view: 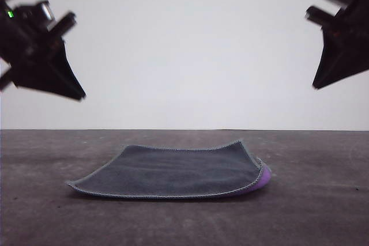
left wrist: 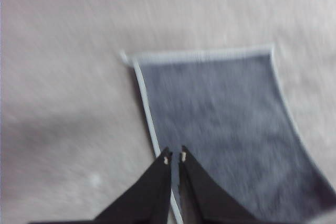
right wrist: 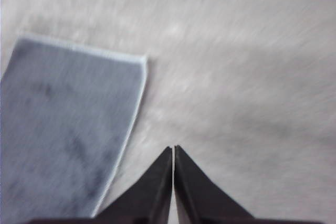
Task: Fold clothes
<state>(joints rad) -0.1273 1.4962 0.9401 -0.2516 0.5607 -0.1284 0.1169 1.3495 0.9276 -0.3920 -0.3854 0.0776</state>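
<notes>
The clothes (view: 173,172) lie spread out on the dark table, dark grey face up, with a purple edge (view: 264,176) peeking out at the right side. My left gripper (view: 82,95) hangs high at the left, well above the cloth, its fingertips together and empty. My right gripper (view: 315,86) hangs high at the right, also shut and empty. In the left wrist view the cloth (left wrist: 226,129) lies below the shut left gripper (left wrist: 175,157), near its light stitched edge. In the right wrist view the cloth (right wrist: 63,129) lies beside the shut right gripper (right wrist: 173,149).
The grey table (view: 323,211) stretches around the cloth, bare in front and on both sides. A plain white wall (view: 190,44) stands behind the table's far edge.
</notes>
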